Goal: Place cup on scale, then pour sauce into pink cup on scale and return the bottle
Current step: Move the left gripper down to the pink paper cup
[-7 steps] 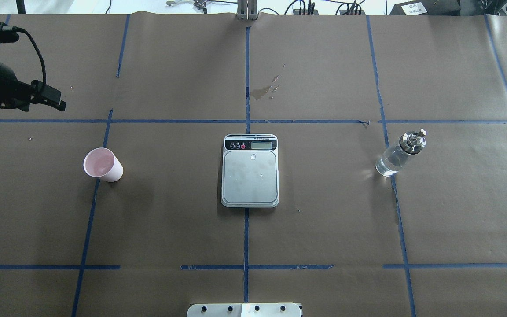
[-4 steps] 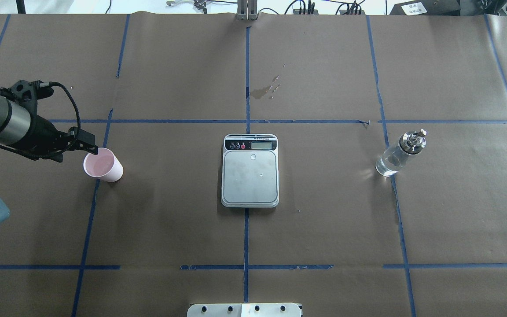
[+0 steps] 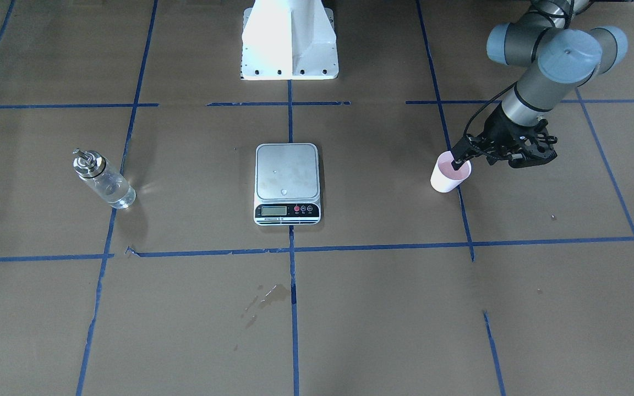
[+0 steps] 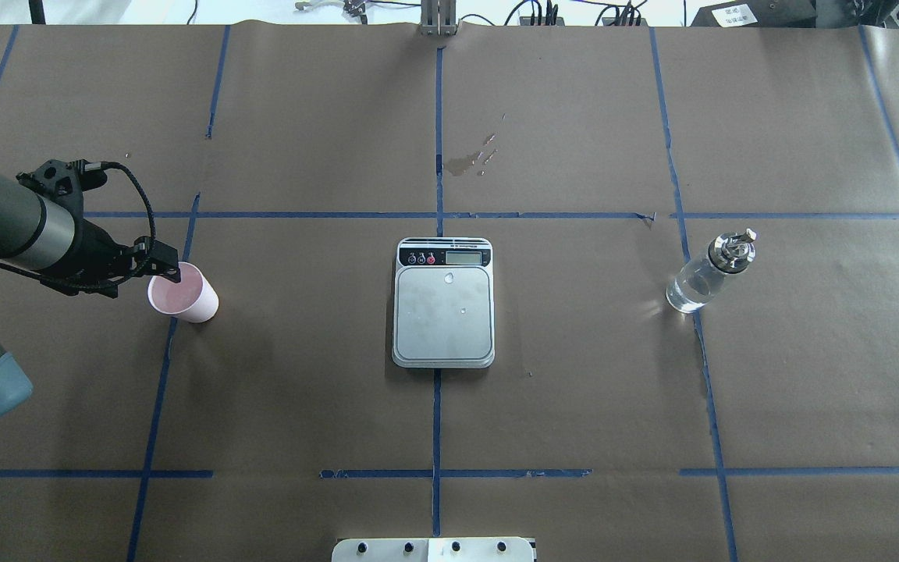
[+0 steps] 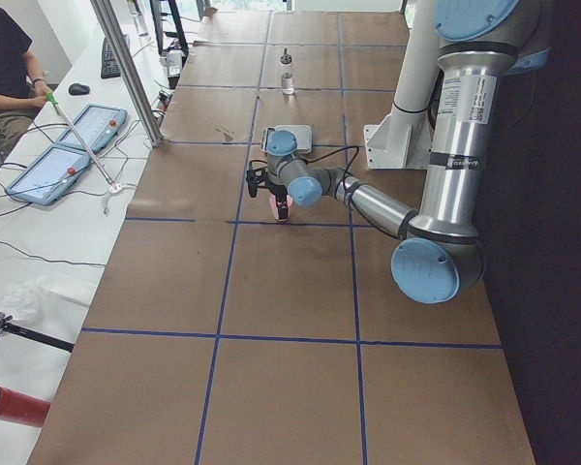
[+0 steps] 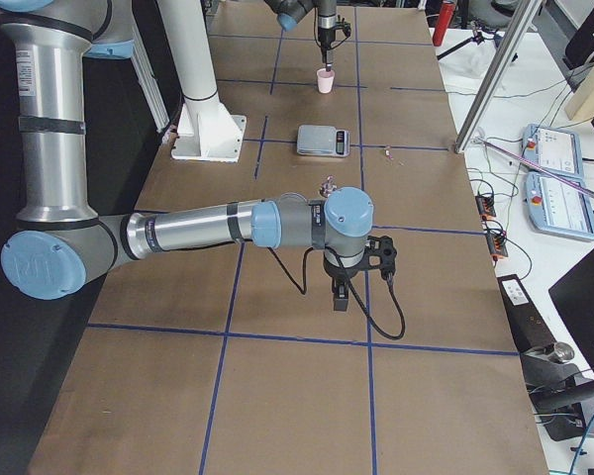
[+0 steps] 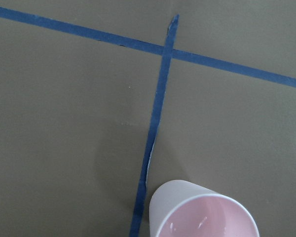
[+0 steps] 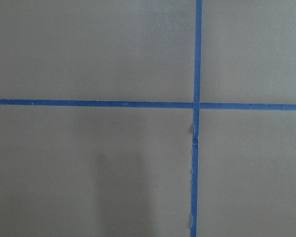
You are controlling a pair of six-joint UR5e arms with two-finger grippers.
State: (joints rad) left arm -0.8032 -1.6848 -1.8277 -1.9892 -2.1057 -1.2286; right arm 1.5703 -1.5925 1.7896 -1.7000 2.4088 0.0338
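The pink cup [image 4: 184, 293] [image 3: 449, 177] stands upright on the brown paper at the robot's left, well apart from the scale. My left gripper [image 4: 172, 273] [image 3: 456, 163] is open at the cup's near-left rim, one fingertip dipping inside; the left wrist view shows the cup [image 7: 202, 212] at its bottom edge. The scale [image 4: 443, 312] [image 3: 287, 173] lies at the table's middle with nothing on it. The bottle [image 4: 707, 273] [image 3: 102, 180] of clear sauce stands upright at the right. My right gripper [image 6: 341, 297] hangs over bare paper far from the bottle; I cannot tell its state.
A wet stain [image 4: 469, 162] [image 3: 264, 297] marks the paper beyond the scale. The white robot base [image 3: 289, 38] stands on the near side of the scale. Blue tape lines cross the table. A seated person [image 5: 5, 68] and tablets [image 5: 63, 160] are at a side desk.
The left arm has swung in from the far left edge and come down, so its fingertips now stand at the cup's rim. Cup, scale and bottle have not moved.
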